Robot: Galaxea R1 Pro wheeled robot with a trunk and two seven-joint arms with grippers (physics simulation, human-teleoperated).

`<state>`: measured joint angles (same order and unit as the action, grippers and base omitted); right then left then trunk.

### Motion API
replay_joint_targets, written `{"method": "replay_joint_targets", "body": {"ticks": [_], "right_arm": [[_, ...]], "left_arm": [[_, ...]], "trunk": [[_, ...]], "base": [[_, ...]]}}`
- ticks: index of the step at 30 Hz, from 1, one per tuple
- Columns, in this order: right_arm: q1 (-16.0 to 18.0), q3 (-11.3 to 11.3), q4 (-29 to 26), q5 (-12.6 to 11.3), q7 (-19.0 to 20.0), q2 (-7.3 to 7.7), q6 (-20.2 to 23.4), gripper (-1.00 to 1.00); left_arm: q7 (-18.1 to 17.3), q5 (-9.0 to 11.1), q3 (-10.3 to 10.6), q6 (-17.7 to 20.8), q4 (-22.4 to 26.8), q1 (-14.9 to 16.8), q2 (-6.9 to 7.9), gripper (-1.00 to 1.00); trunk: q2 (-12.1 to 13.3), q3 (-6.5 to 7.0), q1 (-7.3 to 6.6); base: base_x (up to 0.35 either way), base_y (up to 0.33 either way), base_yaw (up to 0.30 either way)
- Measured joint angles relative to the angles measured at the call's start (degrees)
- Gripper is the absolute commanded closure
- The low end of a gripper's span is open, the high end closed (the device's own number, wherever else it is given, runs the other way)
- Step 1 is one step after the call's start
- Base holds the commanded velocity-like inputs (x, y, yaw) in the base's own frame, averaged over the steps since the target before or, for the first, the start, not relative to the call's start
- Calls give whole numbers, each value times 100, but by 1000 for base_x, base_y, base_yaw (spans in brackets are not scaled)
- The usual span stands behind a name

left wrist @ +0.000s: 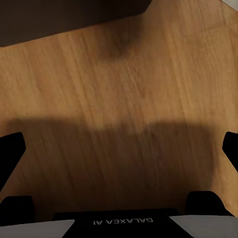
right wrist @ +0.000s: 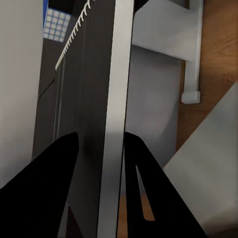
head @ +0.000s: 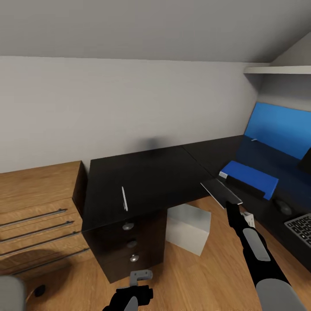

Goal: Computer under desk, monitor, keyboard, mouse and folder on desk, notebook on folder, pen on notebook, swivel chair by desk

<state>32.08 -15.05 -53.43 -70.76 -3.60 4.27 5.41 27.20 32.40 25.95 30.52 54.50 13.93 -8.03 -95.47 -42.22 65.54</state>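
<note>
The notebook (head: 221, 193) is clamped in my right hand (head: 231, 206), held out flat in the air just above the near edge of the black surface (head: 164, 172). In the right wrist view its grey slab (right wrist: 116, 114) sits edge-on between my two black fingers (right wrist: 47, 183). Just beyond it the blue folder (head: 250, 178) lies flat on the surface, with the mouse (head: 283, 206) and a corner of the keyboard (head: 300, 228) further to the right. The white pen (head: 124, 198) lies well apart on the left wing, above the dark cabinet (head: 129, 248). The computer (head: 188, 228) stands on the floor under the surface. My left hand (left wrist: 119, 148) hangs low over the wooden floor, fingers spread wide, holding nothing.
</note>
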Motion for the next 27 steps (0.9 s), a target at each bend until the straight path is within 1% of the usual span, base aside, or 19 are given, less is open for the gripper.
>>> {"method": "replay_joint_targets", "body": {"ticks": [6, 14, 15, 16, 18, 19, 22, 25, 27], "right_arm": [[0, 1, -1, -5, 0, -3, 0, 100], [-1, 33, -45, 7, 9, -12, -15, 100], [-1, 61, -271, 26, 11, -18, -18, 100], [-1, 65, -358, 31, 13, -22, -20, 100], [-1, 77, -579, 38, 18, -62, -20, 100], [-1, 82, -695, 37, 17, -108, -19, 100], [-2, 86, -856, 44, 17, -202, -18, 100], [-2, 89, -914, 48, 11, -249, -17, 100], [-2, 93, -955, 47, 5, -286, -18, 100]], "left_arm": [[7, -8, 1, 0, -7, 0, 0, -100], [16, -20, 1, 0, -9, 0, 0, -100], [20, -26, 10, -6, -9, 0, -4, -100], [21, -28, 12, -6, -9, 0, -5, -100], [32, -29, 18, -8, -9, 0, -7, -100], [36, -30, 21, -18, -16, 0, -8, -100], [40, -38, 27, -88, -77, 0, -8, -100], [42, -43, 38, -201, -162, 0, -9, -100], [44, -45, 50, -343, -265, 0, -13, -100]], "trunk": [[0, 0, -1], [319, 143, -176], [359, 161, -198], [399, 179, -220], [480, 215, -264], [520, 233, -286], [640, 287, -352], [761, 341, -417], [841, 376, -461]], "base": [[-15, 12, 0], [0, 0, 0], [0, 0, 0], [0, 0, 0], [0, 0, 0], [0, 0, 0], [0, 0, 0], [0, 0, 0], [0, 0, 0]]}}
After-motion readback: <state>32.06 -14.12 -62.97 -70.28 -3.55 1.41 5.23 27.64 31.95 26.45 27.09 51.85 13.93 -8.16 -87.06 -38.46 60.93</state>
